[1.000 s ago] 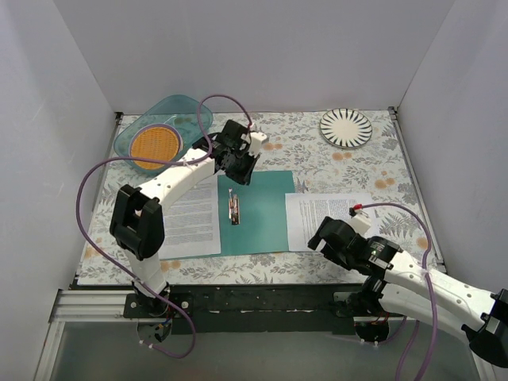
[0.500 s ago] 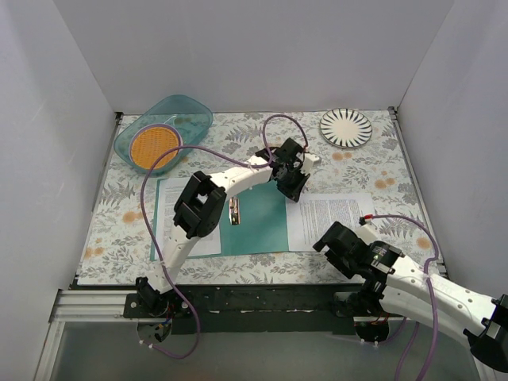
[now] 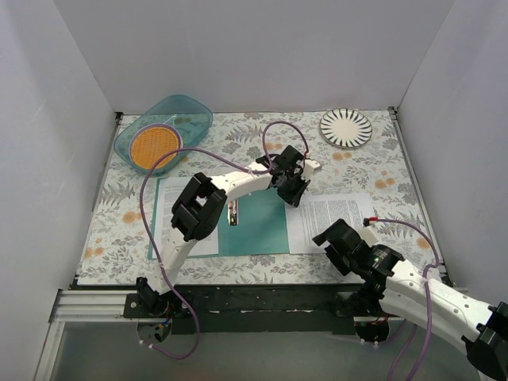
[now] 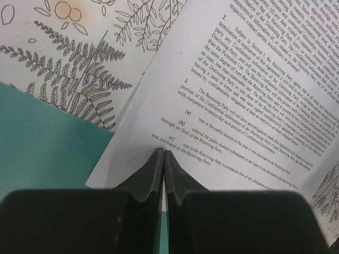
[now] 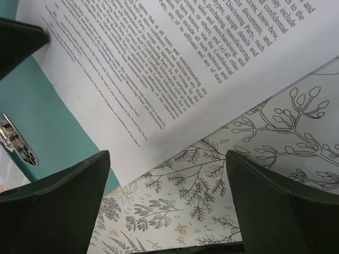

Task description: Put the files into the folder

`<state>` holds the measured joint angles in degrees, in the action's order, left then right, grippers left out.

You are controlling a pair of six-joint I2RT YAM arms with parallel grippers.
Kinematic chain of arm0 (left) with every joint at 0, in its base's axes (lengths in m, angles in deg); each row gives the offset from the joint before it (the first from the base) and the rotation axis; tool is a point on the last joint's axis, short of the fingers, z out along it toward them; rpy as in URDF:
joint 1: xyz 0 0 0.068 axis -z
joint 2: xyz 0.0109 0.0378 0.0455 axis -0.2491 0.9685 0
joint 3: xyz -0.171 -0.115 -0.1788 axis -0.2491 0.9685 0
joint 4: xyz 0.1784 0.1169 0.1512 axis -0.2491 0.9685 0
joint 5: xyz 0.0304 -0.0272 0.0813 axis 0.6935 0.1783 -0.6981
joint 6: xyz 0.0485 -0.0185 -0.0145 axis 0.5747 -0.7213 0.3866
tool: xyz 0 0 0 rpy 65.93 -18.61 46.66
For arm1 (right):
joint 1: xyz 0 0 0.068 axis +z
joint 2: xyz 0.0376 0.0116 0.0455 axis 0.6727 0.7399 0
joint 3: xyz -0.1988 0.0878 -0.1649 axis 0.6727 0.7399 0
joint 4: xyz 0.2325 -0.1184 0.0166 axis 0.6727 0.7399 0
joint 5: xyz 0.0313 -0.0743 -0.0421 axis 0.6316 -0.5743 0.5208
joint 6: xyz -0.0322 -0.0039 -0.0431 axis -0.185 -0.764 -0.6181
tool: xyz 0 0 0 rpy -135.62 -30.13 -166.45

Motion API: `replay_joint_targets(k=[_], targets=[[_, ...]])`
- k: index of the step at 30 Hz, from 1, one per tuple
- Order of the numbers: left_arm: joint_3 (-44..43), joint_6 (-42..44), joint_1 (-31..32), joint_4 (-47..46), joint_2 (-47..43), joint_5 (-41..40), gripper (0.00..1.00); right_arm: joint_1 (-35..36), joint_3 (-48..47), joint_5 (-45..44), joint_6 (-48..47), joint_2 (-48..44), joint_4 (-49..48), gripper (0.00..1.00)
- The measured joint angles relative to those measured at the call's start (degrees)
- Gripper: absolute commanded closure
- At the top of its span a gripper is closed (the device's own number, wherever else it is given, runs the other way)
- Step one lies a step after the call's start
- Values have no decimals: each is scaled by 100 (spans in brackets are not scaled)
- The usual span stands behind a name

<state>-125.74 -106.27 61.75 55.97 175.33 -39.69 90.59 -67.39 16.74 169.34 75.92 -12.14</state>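
Note:
The teal folder lies open at the table's middle, its metal clip at the spine. One printed file lies on its left half. A second file lies on the cloth just right of the folder. My left gripper is shut, its tips resting on this file near its far-left corner, beside the folder's edge. My right gripper is open and empty over the cloth at the file's near-left corner. The folder and clip show to its left.
A translucent teal bowl holding an orange disc stands at the back left. A striped plate stands at the back right. White walls close the table on three sides. A floral cloth covers it.
My left arm has swung right, from the folder's far edge to the far-left corner of the right-hand file. My right gripper has shifted slightly. Folder and files lie about where they were.

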Motion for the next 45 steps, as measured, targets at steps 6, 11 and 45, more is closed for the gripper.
replay_joint_targets(k=[6, 11, 45], targets=[[673, 55, 15, -184, -411, -87, 100, -225, 68, 81, -50, 116, -415, 1], [1126, 127, 13, -234, -710, -175, 100, -525, 129, 210, -186, 136, -678, 1], [1547, 232, 28, -498, -951, -269, 100, -1746, 221, 728, -1139, 37, -1665, 2]])
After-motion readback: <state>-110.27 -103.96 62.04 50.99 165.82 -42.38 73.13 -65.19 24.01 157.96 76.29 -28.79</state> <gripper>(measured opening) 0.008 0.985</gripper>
